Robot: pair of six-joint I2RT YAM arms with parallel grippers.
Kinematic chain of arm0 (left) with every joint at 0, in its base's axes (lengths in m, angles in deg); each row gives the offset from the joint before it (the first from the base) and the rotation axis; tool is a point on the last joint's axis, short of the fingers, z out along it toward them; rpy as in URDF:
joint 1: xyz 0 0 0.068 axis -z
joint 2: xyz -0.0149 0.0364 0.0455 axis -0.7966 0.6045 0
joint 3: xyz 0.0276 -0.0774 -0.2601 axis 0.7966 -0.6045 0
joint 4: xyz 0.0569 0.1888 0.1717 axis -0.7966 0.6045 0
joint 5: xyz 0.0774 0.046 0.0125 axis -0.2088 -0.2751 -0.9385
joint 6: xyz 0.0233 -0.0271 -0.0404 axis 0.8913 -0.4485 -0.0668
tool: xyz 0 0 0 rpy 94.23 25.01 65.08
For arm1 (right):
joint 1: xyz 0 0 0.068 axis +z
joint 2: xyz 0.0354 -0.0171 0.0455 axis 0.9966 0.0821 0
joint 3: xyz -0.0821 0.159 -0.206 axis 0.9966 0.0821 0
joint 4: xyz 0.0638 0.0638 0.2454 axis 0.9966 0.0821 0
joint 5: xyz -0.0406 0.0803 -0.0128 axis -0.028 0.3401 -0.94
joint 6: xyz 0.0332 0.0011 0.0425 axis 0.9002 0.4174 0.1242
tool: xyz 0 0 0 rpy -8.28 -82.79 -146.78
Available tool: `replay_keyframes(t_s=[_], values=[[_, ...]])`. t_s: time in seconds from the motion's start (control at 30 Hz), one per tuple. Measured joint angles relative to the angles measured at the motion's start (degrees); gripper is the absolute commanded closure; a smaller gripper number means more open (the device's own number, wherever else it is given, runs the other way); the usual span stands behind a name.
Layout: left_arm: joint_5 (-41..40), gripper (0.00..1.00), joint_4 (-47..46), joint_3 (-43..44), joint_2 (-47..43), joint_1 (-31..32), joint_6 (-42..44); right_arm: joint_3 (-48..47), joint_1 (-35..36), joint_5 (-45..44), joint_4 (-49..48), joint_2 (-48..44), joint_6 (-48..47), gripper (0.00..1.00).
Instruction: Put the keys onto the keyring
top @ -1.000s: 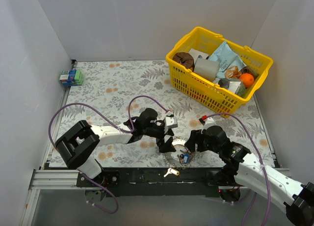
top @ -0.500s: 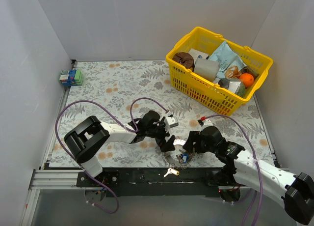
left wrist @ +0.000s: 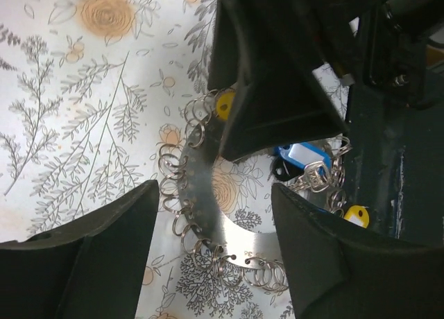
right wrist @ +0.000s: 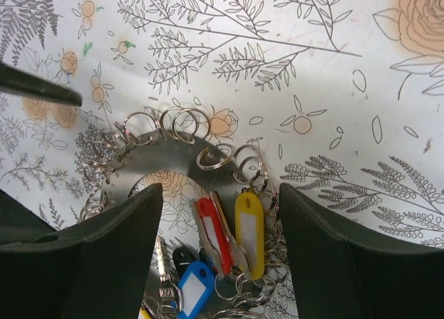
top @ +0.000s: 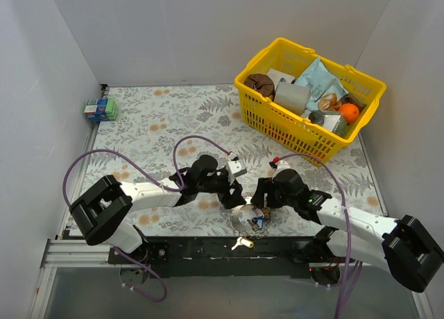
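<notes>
**A:** Steel glint at the near edge, middle: a loose key (top: 241, 243) lies on the rail (top: 194, 249), off the tabletop (top: 159, 125). Just behind it, the keyring (top: 243, 213) lies flat, with the keys (top: 260, 222) bunched at its near-right side.

**B:** Left gripper (top: 232, 194) and right gripper (top: 258, 198) hover over it, both with jaws spread wide, holding nothing. It's crowded! The fingers could clash, or a nudge might sweep keys onto the rail.

**A:** Since a second ago the right gripper has slid in toward the ring. Ring and loose key haven't budged.
</notes>
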Motion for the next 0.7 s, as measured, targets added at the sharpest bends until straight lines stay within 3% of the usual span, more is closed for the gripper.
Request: replay_keyframes(t_s=[0.17,0.2,0.3,0.4,0.7], values=[[3.58,0.73,0.17,0.04,-1.22,0.09,-0.17,-3.30,0.00,-2.64,2.01,1.49,-2.21,0.20],[4.22,0.83,0.42,0.04,-1.22,0.09,-0.24,-3.93,0.00,-3.65,2.40,0.87,-2.75,0.20],[7.10,0.96,0.72,0.20,-0.50,0.09,-0.04,-4.94,0.00,-6.38,3.69,-2.82,-3.45,0.19],[9.31,1.00,1.49,0.83,1.46,0.13,0.13,-4.96,-0.02,-9.05,4.79,-7.52,-3.78,0.19],[11.96,1.00,3.34,5.70,11.85,1.90,0.28,-4.96,-0.28,-15.76,10.23,-16.31,-3.98,0.18]])
